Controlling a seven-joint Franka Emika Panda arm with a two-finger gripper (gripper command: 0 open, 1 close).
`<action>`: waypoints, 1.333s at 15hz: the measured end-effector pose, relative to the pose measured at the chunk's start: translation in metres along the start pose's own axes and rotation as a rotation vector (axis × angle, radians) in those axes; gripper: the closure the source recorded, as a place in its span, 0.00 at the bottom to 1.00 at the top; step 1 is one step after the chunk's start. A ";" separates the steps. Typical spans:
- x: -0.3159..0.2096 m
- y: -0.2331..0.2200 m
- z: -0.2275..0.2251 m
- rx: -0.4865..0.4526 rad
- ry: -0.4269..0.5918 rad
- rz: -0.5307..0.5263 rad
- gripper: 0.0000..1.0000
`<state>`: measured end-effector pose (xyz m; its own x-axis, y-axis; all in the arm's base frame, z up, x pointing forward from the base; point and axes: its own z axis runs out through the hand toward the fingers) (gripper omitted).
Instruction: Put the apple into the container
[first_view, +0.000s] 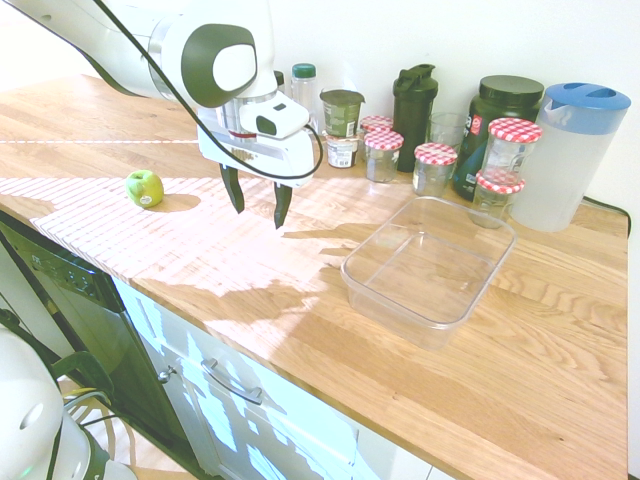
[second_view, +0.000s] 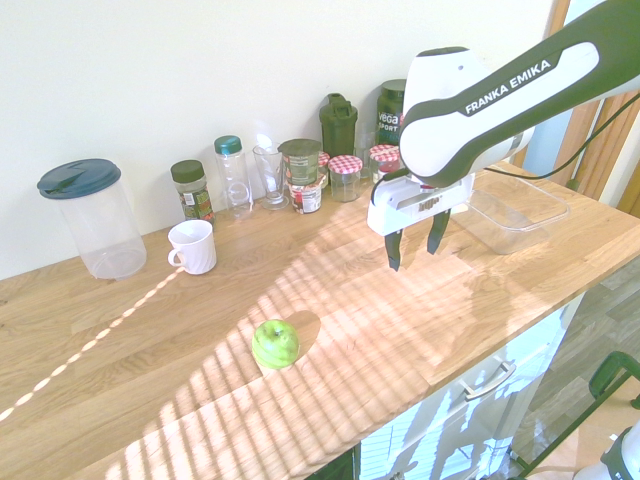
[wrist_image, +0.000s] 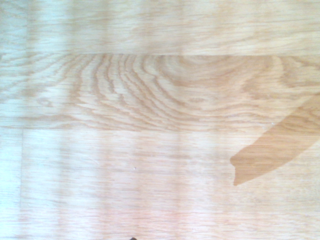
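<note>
While the apple (first_view: 145, 188) sits upright on the wooden counter (first_view: 560, 350) in the first exterior view, stem upward, the container (first_view: 430, 265) lies well apart, its long axis slanting from near edge toward the jars (first_view: 435, 168) just behind. Between them the gripper (first_view: 256, 222) hangs pointing down, fingers spread, holding nothing.

Across the second exterior view, a white mug (second_view: 192, 247) stands behind the apple.

Bare wood grain and a shadow fill the wrist view.
</note>
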<state>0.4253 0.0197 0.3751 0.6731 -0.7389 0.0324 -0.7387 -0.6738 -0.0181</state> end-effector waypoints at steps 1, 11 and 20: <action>0.000 0.000 0.001 -0.001 -0.001 -0.002 0.00; -0.120 -0.162 -0.067 0.078 0.059 -0.283 0.00; -0.219 -0.223 0.001 -0.093 -0.028 -0.568 0.00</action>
<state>0.4430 0.3317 0.3714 0.9648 -0.2627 -0.0153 -0.2606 -0.9619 0.0826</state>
